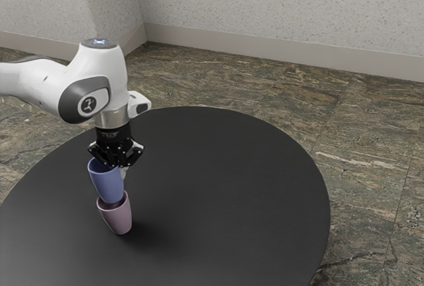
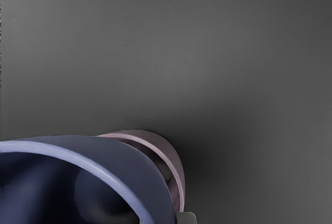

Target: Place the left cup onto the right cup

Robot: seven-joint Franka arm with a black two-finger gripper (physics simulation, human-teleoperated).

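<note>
1. Table. The round black table [image 1: 252, 187] carries both cups near its edge on the exterior view's left. The wrist view shows its bare dark surface [image 2: 181, 53] beyond the cups.

2. Arm. The white arm [image 1: 79, 87] enters from the exterior view's left and points its hand straight down over the cups.

3. Blue cup (the cup to be placed). The blue cup [image 1: 106, 181] hangs directly under the hand, mouth up. Its base sits inside the mouth of the pink cup. In the wrist view its wide rim [image 2: 78, 154] lies just under the hand.

4. Pink cup (the receiving cup). The pink cup [image 1: 118, 218] stands on the table beneath the blue cup. In the wrist view its rim [image 2: 166, 156] shows just past the blue cup's wall, touching or nearly touching it.

5. Gripper. The gripper [image 1: 116, 161] has its fingers drawn close together on the blue cup's rim wall and appears to clamp it there. Nothing else is held.

6. Governing relation. The long axes of both cups run in one line, top to bottom, with the tops leaning slightly toward the exterior view's left. The hand is at the upper end of that line. Judgement: the stack does not yet appear fully seated. The remaining step is likely to lower the blue cup further into the pink cup, then release the rim and withdraw upward along that same line. A sideways withdrawal could drag the rim and tip both cups.
</note>
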